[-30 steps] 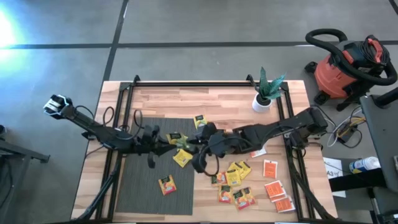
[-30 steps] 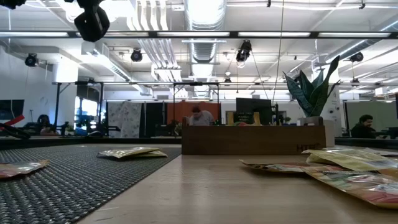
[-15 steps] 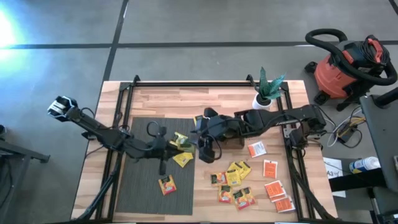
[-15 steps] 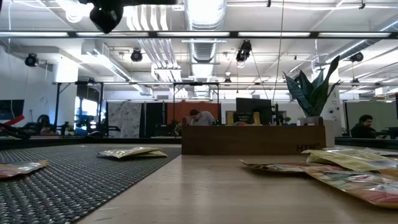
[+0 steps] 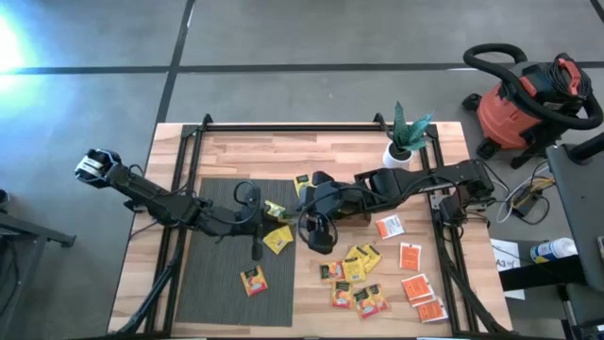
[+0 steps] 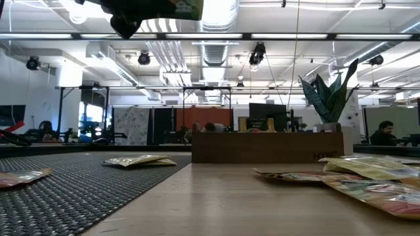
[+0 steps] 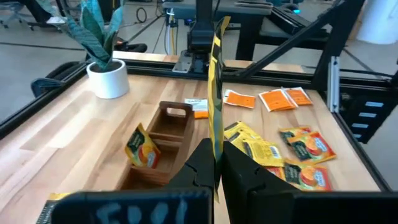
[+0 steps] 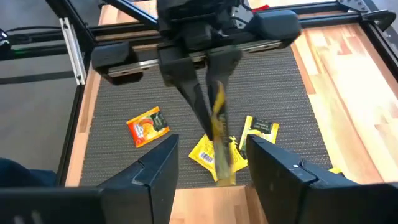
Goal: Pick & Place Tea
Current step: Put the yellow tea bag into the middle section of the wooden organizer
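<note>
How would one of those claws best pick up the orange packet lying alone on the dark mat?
The orange packet lies flat on the mat with clear space around it. Probably best to come straight down from above and pinch across two opposite edges, since nothing flat offers a side to grab.

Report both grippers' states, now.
Left gripper: shut on a yellow tea sachet, held edge-up above the mat.
Right gripper: open, empty, facing the left one.

Little legible text on any surface. Tea sachets (image 5: 354, 265) beside the wooden tray (image 7: 163, 138) carry printed marks, too small to read.
</note>
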Available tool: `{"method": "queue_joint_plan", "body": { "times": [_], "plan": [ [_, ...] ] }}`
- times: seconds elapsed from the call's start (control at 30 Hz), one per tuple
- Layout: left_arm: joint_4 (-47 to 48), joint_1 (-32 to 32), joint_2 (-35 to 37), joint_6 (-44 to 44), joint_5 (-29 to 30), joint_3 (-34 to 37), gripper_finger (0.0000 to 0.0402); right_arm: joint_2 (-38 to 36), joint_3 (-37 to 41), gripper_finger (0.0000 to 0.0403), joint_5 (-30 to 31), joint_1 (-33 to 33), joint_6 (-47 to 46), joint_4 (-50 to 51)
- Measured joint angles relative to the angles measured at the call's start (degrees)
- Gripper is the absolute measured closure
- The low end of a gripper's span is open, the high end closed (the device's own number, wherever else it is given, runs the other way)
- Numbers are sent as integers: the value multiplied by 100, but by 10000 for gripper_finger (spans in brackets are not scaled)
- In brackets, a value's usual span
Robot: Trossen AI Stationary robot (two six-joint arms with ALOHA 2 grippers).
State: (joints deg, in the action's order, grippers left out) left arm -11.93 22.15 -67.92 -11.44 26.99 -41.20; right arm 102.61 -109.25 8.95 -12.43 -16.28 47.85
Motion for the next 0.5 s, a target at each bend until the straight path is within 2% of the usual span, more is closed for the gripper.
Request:
{"method": "queue_joint_plan", "body": {
  "times": [0.5],
  "plan": [
    [2, -57, -279, 289, -104, -327, 388, 0, 15, 223, 102, 7, 42, 62]
  ]
}}
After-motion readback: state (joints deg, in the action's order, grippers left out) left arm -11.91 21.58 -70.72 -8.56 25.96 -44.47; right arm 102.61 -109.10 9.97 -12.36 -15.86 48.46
